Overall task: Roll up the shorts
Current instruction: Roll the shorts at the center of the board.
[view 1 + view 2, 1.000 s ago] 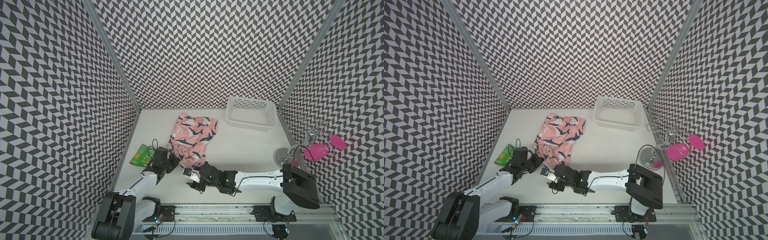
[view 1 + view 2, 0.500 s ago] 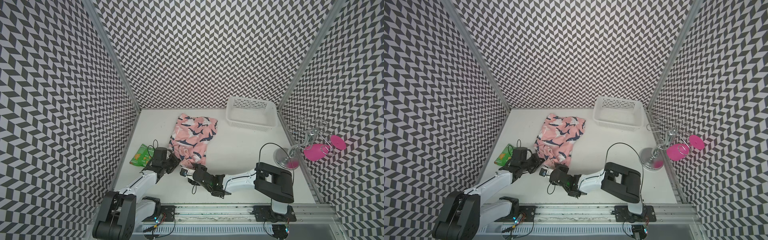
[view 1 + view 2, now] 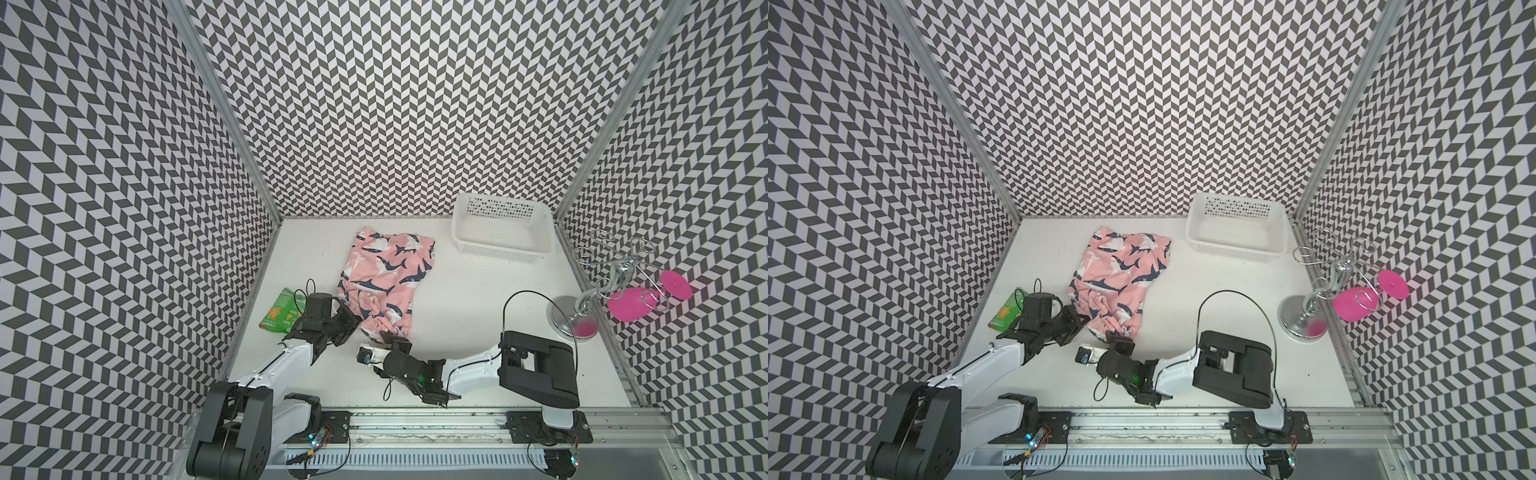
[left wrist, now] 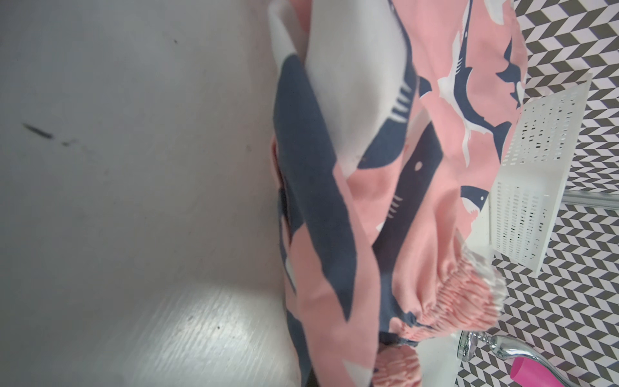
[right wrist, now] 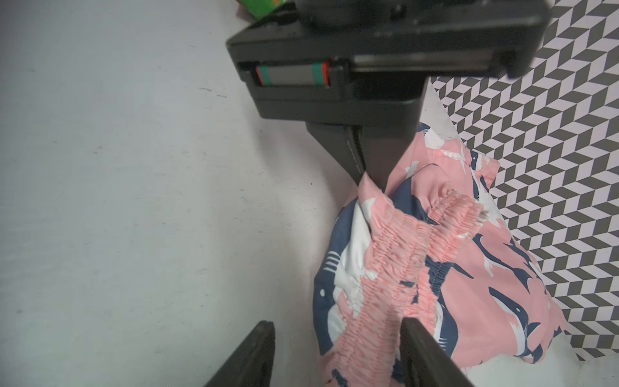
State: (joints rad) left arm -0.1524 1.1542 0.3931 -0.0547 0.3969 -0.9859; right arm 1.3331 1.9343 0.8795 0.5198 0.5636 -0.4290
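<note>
The pink shark-print shorts (image 3: 386,266) (image 3: 1121,266) lie on the white table, with the gathered waistband (image 5: 395,268) bunched at the near end. My left gripper (image 3: 353,320) (image 3: 1079,322) (image 5: 370,174) is shut on the waistband's left corner. In the left wrist view the shorts' fabric (image 4: 368,201) covers its jaws. My right gripper (image 3: 390,334) (image 3: 1117,336) (image 5: 336,338) is low at the waistband's near edge and open. Waistband folds lie between its fingers (image 5: 422,351), close to one of them.
A green snack bag (image 3: 280,309) lies left of my left gripper, near the left wall. A white perforated basket (image 3: 503,235) stands at the back right. A chrome stand (image 3: 582,307) holding a pink glass (image 3: 631,305) is at the right edge.
My right arm has folded in, its elbow swinging left, while its gripper stays at the waistband's near edge. The left gripper keeps its hold in nearly the same place.
</note>
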